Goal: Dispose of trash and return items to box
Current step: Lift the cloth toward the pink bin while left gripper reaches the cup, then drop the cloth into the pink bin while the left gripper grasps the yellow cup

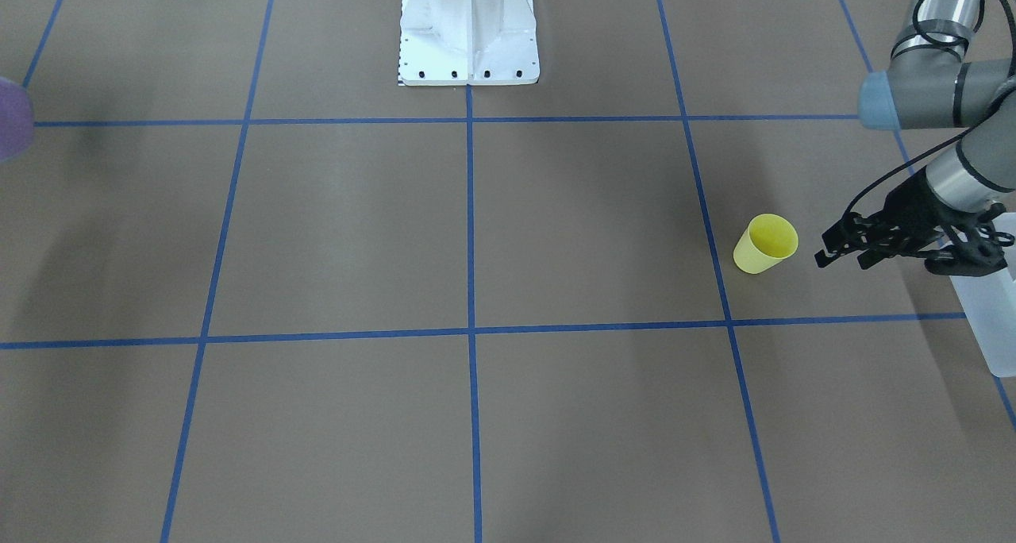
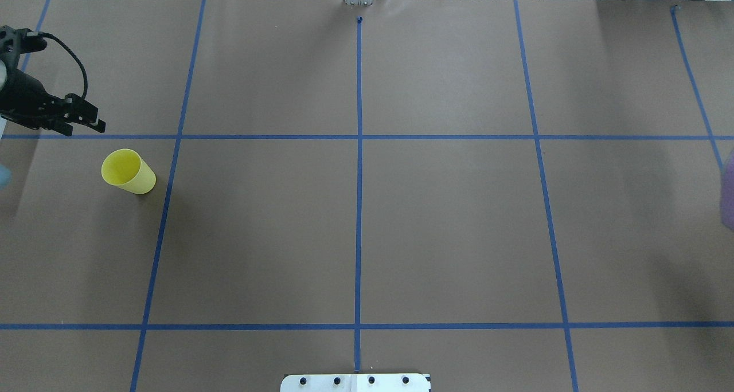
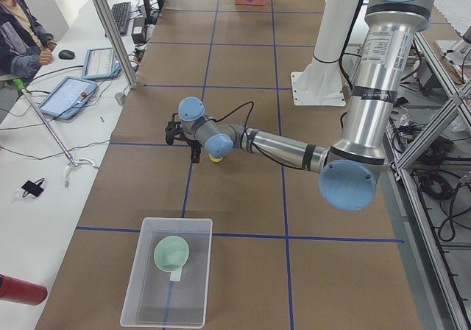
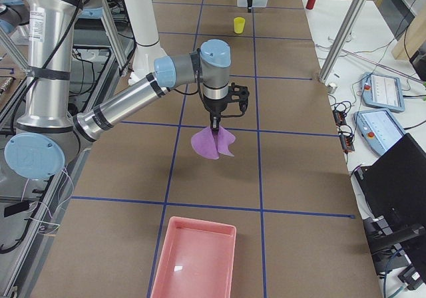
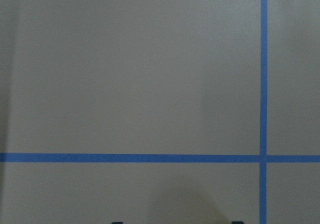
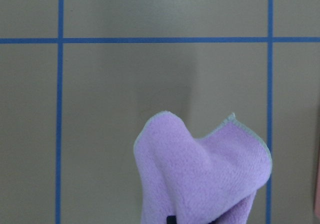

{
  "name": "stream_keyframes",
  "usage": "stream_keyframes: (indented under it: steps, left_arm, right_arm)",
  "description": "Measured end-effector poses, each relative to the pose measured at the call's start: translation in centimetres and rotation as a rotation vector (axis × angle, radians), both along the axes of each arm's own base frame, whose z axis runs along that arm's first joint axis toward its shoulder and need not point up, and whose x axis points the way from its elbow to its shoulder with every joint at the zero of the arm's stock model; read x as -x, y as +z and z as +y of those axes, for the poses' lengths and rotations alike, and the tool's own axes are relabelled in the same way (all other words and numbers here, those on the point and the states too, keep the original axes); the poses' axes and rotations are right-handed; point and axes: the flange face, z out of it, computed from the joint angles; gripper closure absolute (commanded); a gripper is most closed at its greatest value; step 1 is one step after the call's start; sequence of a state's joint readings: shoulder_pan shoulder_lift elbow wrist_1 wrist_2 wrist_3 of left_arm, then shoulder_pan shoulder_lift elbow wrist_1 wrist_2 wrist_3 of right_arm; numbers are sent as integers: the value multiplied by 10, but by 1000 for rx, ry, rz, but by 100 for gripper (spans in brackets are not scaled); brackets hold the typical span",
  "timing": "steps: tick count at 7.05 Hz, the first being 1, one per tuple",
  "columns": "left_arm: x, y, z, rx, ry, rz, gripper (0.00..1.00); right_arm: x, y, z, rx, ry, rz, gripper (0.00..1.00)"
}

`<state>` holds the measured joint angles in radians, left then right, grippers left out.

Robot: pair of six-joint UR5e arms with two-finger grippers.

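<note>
so, at the table's far left end sits the translucent box [image 3: 133,289], and the mint-green bowl [image 3: 171,253] lies inside it, mouth up, toward the end nearer the table's middle. just past the box the left gripper [image 1: 843,257] hangs over the paper-covered table [image 2: 355,231] with its fingers spread apart and nothing between them. it points almost straight down beside the yellow cup [image 2: 129,171] but does not touch it. the cup stands upright, mouth up, beside a blue tape line [image 2: 166,197]. the left wrist view shows only bare paper and crossing tape. in the middle, at the robot's edge, stands the white pedestal [image 1: 468,31]. further right, the right gripper [image 4: 214,126] points straight down and is clamped on a purple cloth [image 4: 212,145], which dangles in folds clear of the table. the right wrist view shows the cloth bunched just under the fingers. at the far right end a pink tray [image 4: 200,224] rests on the table, apart from the cloth.
</note>
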<state>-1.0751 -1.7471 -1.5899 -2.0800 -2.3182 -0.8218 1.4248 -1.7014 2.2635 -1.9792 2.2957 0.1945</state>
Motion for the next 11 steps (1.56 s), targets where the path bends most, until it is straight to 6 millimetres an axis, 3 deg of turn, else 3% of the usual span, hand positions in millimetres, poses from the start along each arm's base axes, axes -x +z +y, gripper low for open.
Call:
stream_keyframes:
  steps: [2,4,7,8,9,11]
  left_arm:
    - [-35,-2,21,-32,36,-33,27]
    - [-27,8,50,-53,65,-48,33]
    - [-27,9,58,-56,74,-50,36]
    - [-31,8,56,-57,77,-49,56]
    - [-35,8,52,-56,78,-50,100]
    - [-37,8,49,-55,79,-50,100]
  right_arm:
    - [-18,14,-1,-2,-8,9,100]
    - [-21,17,0,2,-8,9,100]
    - [-21,21,2,13,-8,7,100]
    - [-21,22,1,16,-8,8,100]
    - [-21,25,0,21,-8,9,100]
    - [-34,47,-6,16,-26,16,100]
